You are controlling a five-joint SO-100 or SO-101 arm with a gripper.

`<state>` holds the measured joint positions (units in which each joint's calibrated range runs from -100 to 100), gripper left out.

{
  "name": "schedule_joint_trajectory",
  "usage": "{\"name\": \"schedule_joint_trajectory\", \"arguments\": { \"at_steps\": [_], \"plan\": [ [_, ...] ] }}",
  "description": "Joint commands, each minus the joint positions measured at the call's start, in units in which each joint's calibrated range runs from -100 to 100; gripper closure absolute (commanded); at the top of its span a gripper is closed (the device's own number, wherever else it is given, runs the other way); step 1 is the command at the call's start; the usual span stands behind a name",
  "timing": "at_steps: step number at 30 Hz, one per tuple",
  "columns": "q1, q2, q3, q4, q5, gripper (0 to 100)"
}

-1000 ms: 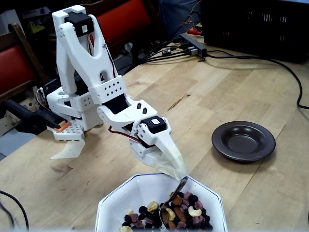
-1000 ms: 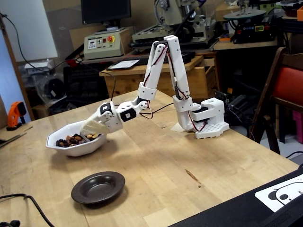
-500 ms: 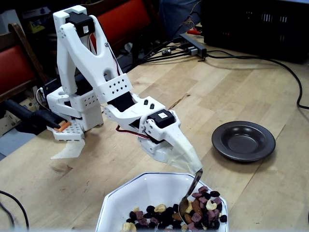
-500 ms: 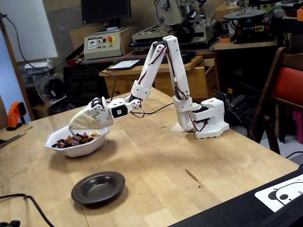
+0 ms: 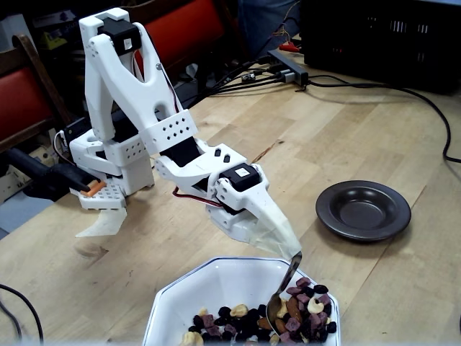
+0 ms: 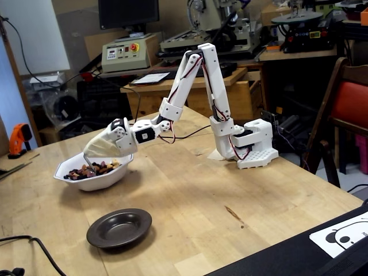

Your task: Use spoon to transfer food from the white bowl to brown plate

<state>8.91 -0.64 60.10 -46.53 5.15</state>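
Since a second earlier my arm had reached farther out over the table and the white bowl (image 5: 216, 295) had slid a little along it; over the last half second almost nothing shifted. My gripper (image 5: 292, 254) was wrapped in pale tape or film, its tip pressed together on the thin curved handle of the spoon (image 5: 279, 305), which hung steeply down from it. The spoon was shiny silver metal, and its oval bowl was dipped into the food (image 5: 299, 317) at the right side of the white bowl in a fixed view. The food was a loose mix of small pieces: dark berries or raisins, tan cashews, brown nuts and purple-pink cubes, heaped toward the near right of the bowl. In another fixed view the same bowl (image 6: 92, 175), glossy white with a faceted rim, sat at the left of the wooden table (image 6: 230, 190) with my gripper (image 6: 87, 158) just over its rim. The brown plate (image 5: 364, 210), small, round, dark and matte with a wide rim and shallow well, lay well apart from the bowl, and I saw no food in it in either view.
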Motion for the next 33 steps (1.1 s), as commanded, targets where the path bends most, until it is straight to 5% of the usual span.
{"name": "schedule_joint_trajectory", "arguments": {
  "at_steps": [1, 33],
  "plan": [
    [-0.68, -1.2, -3.64, -0.43, -0.29, 97],
    [-0.68, -1.37, -4.17, -0.43, -8.89, 97]
  ]
}}
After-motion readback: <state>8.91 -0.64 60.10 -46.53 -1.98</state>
